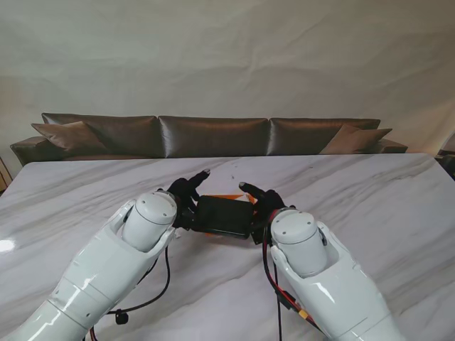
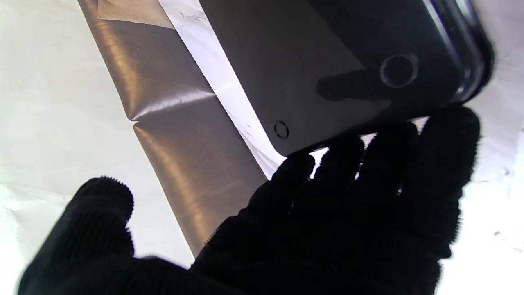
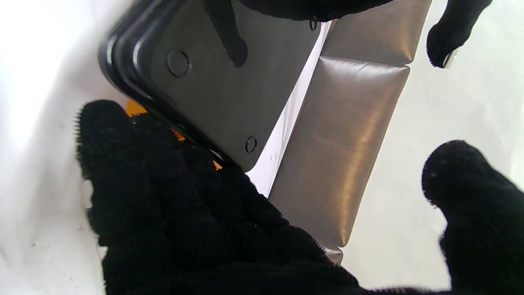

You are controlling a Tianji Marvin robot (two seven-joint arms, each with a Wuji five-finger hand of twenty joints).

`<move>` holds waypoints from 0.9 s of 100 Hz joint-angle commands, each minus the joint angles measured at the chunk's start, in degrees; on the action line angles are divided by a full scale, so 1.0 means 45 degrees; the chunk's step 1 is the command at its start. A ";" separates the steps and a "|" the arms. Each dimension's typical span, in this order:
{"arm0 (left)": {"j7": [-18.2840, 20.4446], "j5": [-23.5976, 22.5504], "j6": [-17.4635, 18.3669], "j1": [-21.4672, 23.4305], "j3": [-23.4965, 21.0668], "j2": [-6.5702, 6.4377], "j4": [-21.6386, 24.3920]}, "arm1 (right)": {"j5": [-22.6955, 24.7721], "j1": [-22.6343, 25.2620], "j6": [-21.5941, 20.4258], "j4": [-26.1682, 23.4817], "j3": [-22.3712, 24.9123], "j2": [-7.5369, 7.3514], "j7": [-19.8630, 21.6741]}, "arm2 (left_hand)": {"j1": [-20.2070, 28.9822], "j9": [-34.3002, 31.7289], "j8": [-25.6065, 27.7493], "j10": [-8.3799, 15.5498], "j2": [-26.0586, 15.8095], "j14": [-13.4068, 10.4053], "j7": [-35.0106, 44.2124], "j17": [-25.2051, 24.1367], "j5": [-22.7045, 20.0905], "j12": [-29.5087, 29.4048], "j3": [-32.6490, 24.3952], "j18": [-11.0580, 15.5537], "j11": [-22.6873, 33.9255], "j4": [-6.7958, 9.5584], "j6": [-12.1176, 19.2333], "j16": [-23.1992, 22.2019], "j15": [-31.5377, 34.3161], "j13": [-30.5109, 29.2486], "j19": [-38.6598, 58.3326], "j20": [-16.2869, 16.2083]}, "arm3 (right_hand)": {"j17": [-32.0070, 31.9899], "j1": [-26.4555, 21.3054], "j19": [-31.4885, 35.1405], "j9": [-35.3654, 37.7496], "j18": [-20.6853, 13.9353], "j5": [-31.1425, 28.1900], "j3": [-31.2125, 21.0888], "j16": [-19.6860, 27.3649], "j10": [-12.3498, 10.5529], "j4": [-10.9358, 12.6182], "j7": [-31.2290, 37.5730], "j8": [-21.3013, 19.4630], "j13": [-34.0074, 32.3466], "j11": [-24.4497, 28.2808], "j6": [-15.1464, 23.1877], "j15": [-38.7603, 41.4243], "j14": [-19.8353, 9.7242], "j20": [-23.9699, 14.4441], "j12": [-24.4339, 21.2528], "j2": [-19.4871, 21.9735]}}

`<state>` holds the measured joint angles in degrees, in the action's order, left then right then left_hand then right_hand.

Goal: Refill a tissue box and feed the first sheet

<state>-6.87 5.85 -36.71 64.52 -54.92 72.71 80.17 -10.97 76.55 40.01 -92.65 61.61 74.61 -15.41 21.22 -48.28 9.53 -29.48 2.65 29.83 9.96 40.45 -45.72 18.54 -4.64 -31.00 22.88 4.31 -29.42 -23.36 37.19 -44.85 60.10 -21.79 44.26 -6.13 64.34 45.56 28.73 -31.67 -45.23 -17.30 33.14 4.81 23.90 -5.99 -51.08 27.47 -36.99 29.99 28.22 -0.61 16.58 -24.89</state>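
Observation:
A black tissue box lies between my two black-gloved hands, its flat panel with small round feet facing up. My left hand presses its fingers against one end of the box, thumb held apart. At the other end my right hand has its fingers along the box's rim, thumb also apart. Something orange shows just beyond the box, and its orange edge peeks out by my right fingers. No tissue is visible.
The white marble table spreads wide on both sides. A dark brown sofa stands behind its far edge. Black cables hang from my arms over the near part of the table.

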 commanded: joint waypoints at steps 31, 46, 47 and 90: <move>0.0717 0.0392 0.0432 -0.0750 0.0641 0.0618 -0.0254 | -0.0196 -0.0966 -0.0302 0.0662 -0.0220 0.0342 0.0802 | -0.0133 -0.0189 0.0373 0.1548 -0.0412 -0.0146 0.1323 0.0312 -0.0651 0.0128 -0.0171 0.0870 0.0634 -0.0014 0.2173 -0.0092 0.0486 0.0121 0.2420 -0.0029 | 0.0139 -0.0121 0.0112 0.0382 -0.1015 -0.0527 0.0293 0.0105 -0.1687 0.0251 0.1199 -0.0370 -0.0077 0.0365 0.1861 0.0018 -0.1120 0.0167 -0.0101 0.0150; 0.0851 0.0454 0.0555 -0.0952 0.0831 0.0653 -0.0494 | 0.0065 -0.1449 -0.0198 0.1021 -0.0352 0.0202 0.1403 | -0.0135 -0.0179 0.0375 0.1557 -0.0406 -0.0166 0.1325 0.0334 -0.0644 0.0129 -0.0170 0.0891 0.0634 -0.0014 0.2171 -0.0092 0.0490 0.0112 0.2438 -0.0033 | 0.0138 -0.0089 0.0113 0.0382 -0.1015 -0.0518 0.0312 0.0108 -0.1714 0.0246 0.1189 -0.0365 -0.0067 0.0363 0.1887 0.0009 -0.1160 0.0168 -0.0103 0.0185; 0.0848 0.0460 0.0556 -0.0955 0.0837 0.0657 -0.0494 | 0.0080 -0.1480 -0.0191 0.1041 -0.0361 0.0197 0.1431 | -0.0131 -0.0175 0.0375 0.1560 -0.0412 -0.0166 0.1325 0.0339 -0.0644 0.0129 -0.0174 0.0890 0.0632 -0.0013 0.2174 -0.0091 0.0487 0.0118 0.2440 -0.0033 | 0.0138 -0.0091 0.0113 0.0382 -0.1015 -0.0520 0.0310 0.0109 -0.1721 0.0247 0.1190 -0.0366 -0.0068 0.0363 0.1889 0.0009 -0.1159 0.0168 -0.0102 0.0186; 0.0695 0.0680 0.0816 -0.1175 0.0940 0.0827 -0.1170 | 0.0123 -0.2289 -0.0221 0.1810 -0.0739 0.0191 0.1919 | -0.0126 -0.0218 0.0382 0.1555 -0.0397 -0.0141 0.1344 0.0349 -0.0670 0.0132 -0.0181 0.0849 0.0645 -0.0021 0.2167 -0.0091 0.0495 0.0079 0.2437 -0.0022 | 0.0138 -0.0070 0.0113 0.0387 -0.1015 -0.0510 0.0310 0.0112 -0.1724 0.0255 0.1213 -0.0378 -0.0087 0.0374 0.1901 0.0005 -0.1167 0.0168 -0.0097 0.0211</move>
<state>-5.99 7.50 -34.26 59.28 -51.88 74.05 74.08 -9.14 67.08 40.20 -83.46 59.23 73.40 -8.87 21.22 -47.54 8.96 -31.17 2.65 29.95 7.89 40.45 -44.30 18.35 -4.64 -30.83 22.53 4.31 -32.68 -23.42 37.59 -44.82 60.00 -22.25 44.26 -6.25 64.34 45.56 29.75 -31.66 -45.22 -17.02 33.97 4.81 23.87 -5.98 -51.08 27.33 -37.72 29.68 29.24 -0.61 16.44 -24.56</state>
